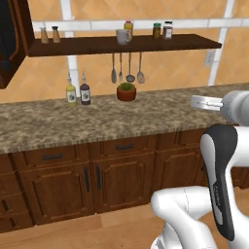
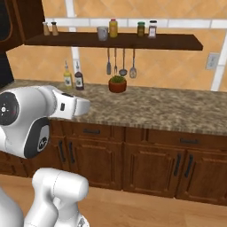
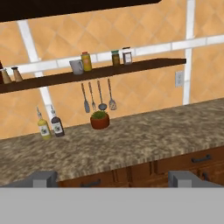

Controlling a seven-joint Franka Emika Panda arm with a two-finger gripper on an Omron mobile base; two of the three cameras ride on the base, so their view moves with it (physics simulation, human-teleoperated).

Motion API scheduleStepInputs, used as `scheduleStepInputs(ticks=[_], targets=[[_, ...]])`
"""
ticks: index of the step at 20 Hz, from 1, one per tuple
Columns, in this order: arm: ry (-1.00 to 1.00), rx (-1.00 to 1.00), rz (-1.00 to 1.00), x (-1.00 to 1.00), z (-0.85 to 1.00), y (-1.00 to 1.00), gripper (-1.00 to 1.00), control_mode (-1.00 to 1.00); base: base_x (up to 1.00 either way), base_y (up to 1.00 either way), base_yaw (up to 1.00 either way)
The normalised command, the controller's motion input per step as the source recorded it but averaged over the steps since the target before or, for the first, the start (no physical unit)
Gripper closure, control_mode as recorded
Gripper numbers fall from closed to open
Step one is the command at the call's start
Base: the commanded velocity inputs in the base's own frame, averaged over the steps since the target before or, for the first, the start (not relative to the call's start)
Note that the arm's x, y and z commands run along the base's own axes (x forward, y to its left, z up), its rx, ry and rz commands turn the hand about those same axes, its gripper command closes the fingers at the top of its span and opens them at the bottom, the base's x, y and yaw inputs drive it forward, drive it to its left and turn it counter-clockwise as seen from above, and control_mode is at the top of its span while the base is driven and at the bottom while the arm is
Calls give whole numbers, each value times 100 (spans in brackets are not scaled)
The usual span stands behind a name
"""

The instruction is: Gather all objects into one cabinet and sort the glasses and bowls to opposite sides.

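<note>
Barely begun, I'd say: the grey mug [image 1: 122, 36] sits on the long shelf [image 1: 146, 44], upper centre; cabinet [image 1: 12, 44] upper left. Gripper [image 3: 113, 178] fingers apart, holding nothing

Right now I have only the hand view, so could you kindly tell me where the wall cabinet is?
Observer: The dark wall cabinet hangs at the left end of the long shelf, beyond your frame.
Operator: Thank you. What lies under the counter?
Observer: Below the drawers, paired wooden doors with dark handles run beneath the counter.
Operator: And where is the pincer?
Observer: The pincer, open, is held well above the floor, well above counter height, on the room side of the counter.
</note>
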Motion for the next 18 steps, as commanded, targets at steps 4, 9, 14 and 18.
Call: scheduleStepInputs(ticks=[4, 9, 14, 18], targets=[[0, 0, 0, 0, 0, 0, -100, 100, 63, 0, 16], [0, 0, 0, 0, 0, 0, -100, 100, 29, 7, 18], [0, 0, 0, 0, 0, 0, -100, 100, 19, 0, 21], [0, 0, 0, 0, 0, 0, -100, 100, 32, 0, 13]])
